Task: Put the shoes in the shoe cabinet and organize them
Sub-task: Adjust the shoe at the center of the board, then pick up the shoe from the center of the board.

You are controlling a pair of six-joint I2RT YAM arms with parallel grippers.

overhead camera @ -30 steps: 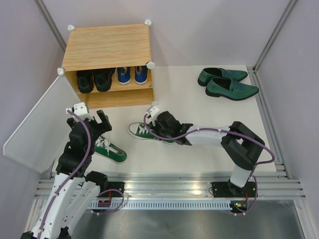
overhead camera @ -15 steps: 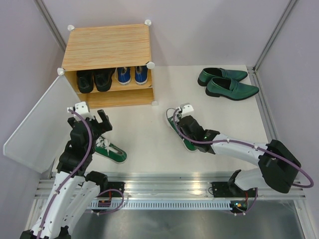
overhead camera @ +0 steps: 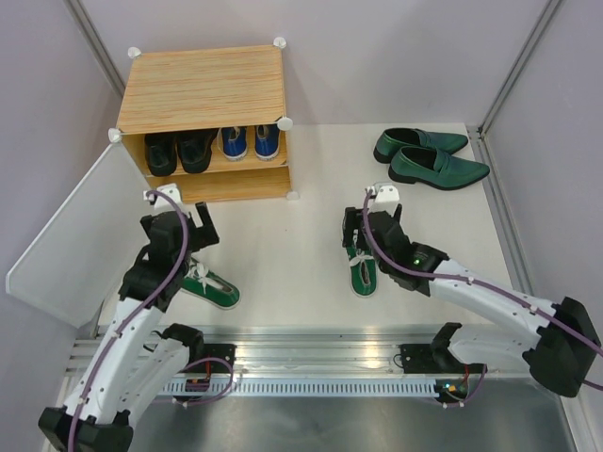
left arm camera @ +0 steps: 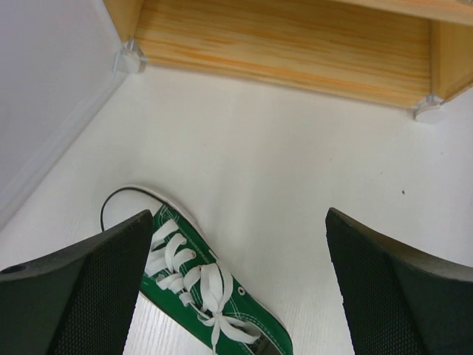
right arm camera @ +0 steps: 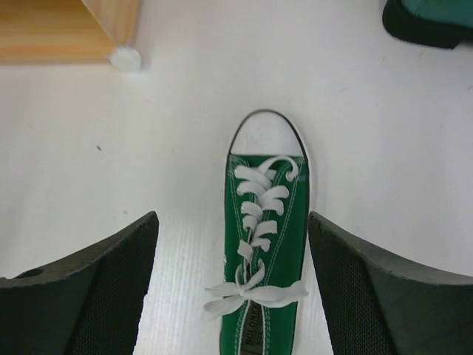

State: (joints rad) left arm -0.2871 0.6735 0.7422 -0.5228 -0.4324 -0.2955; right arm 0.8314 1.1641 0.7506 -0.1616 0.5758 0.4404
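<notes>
Where one green sneaker point(right arm camera: 266, 244) lies flat on the white table point(right arm camera: 148, 148), off a corner of the shoe cabinet point(right arm camera: 59, 29), it sits between the spread fingers of the right gripper point(right arm camera: 233, 222), which grips nothing. The other green sneaker point(left arm camera: 199, 288) lies beneath the left gripper point(left arm camera: 236, 222), also wide open.

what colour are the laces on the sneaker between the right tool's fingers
White laces on a green sneaker; the right wrist view shows them best.
</notes>
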